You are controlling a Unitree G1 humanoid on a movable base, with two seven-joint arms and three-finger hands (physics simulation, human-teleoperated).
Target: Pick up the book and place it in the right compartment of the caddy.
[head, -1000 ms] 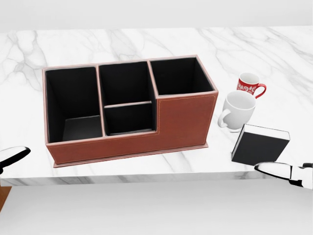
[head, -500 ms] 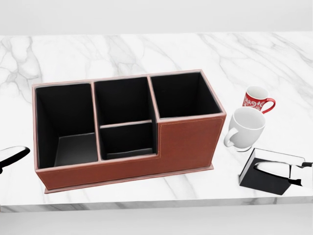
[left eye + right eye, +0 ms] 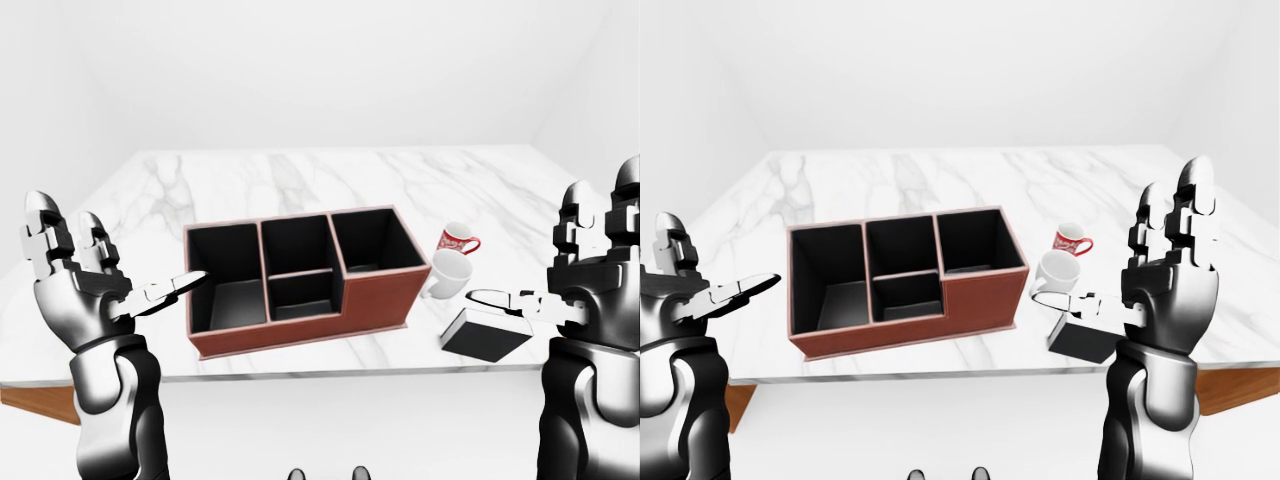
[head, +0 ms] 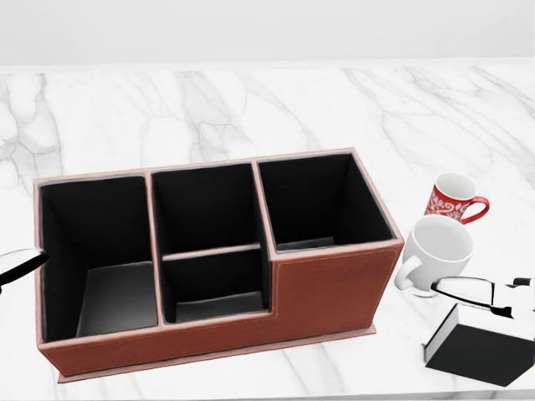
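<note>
The black book (image 4: 481, 351) with white page edges stands upright on the marble table at the head view's bottom right, just below the white mug. The brown caddy (image 4: 334, 284) with black insides fills the middle; its right compartment (image 4: 322, 200) is the deep one and holds nothing. My right hand (image 3: 1145, 270) is open with its fingers upright, and its thumb (image 4: 468, 292) reaches over the book's upper left corner. My left hand (image 3: 100, 275) is open to the left of the caddy, holding nothing. Its thumb (image 4: 21, 266) pokes in at the head view's left edge.
A white mug (image 4: 439, 246) stands close to the caddy's right end, with a red patterned mug (image 4: 451, 200) just above it. The table's near edge (image 3: 300, 378) runs below the caddy and the book. The caddy's other compartments are empty.
The camera has moved closer: caddy, mugs and book have slid down the head view and grown. The right thumb is now over the book's upper edge; the left thumb has kept its place.
</note>
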